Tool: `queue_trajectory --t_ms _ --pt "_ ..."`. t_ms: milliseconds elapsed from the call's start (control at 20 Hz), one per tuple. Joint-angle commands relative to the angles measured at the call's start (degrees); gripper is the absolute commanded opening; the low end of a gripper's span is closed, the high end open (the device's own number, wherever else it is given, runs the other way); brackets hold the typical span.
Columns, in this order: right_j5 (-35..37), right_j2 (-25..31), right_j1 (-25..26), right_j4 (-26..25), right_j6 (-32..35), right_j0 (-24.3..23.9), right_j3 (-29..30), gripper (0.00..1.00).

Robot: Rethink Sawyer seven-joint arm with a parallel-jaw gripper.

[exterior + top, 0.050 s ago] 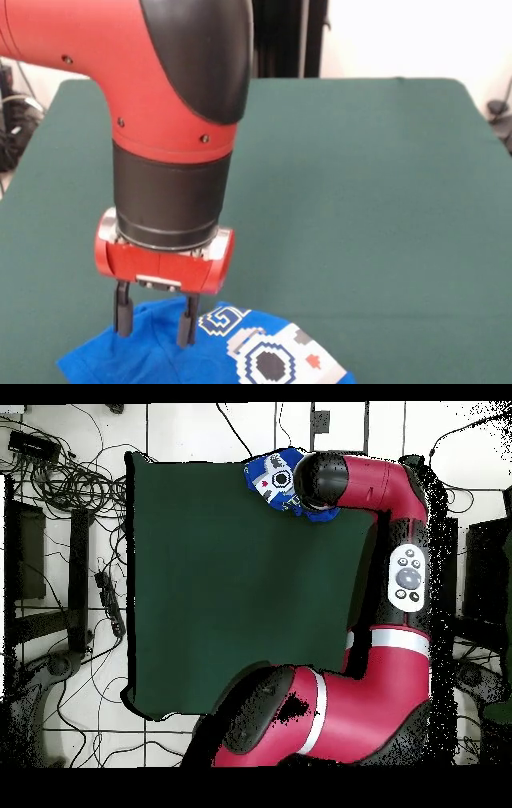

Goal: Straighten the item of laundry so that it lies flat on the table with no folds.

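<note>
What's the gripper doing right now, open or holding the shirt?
Gripper: open, jaws spread apart and held above the blue shirt near the table edge; no cloth pinched between them.

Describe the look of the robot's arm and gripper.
The arm has glossy red shells with black joint covers and a black cylindrical wrist; overhead, a white band and a grey button panel show. The gripper has a red rounded body with two slim black fingers.

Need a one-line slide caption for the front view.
Open gripper hovering above the blue shirt at the green table's edge.
</note>
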Motion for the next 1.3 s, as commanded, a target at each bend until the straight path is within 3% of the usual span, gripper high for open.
queue_trajectory --t_ms 50,650,1100,1300 --pt "3.6 2.6 3.7 -0.9 0.1 2.7 -2.6 1.0" --pt "13.1 -4.0 7.3 -2.0 8.3 4.4 -7.7 1.0" --pt "24.5 -11.8 0.6 -1.1 10.4 7.4 -6.2 1.0" --pt "25.7 -13.6 -1.3 -1.2 10.2 8.2 -5.5 1.0"
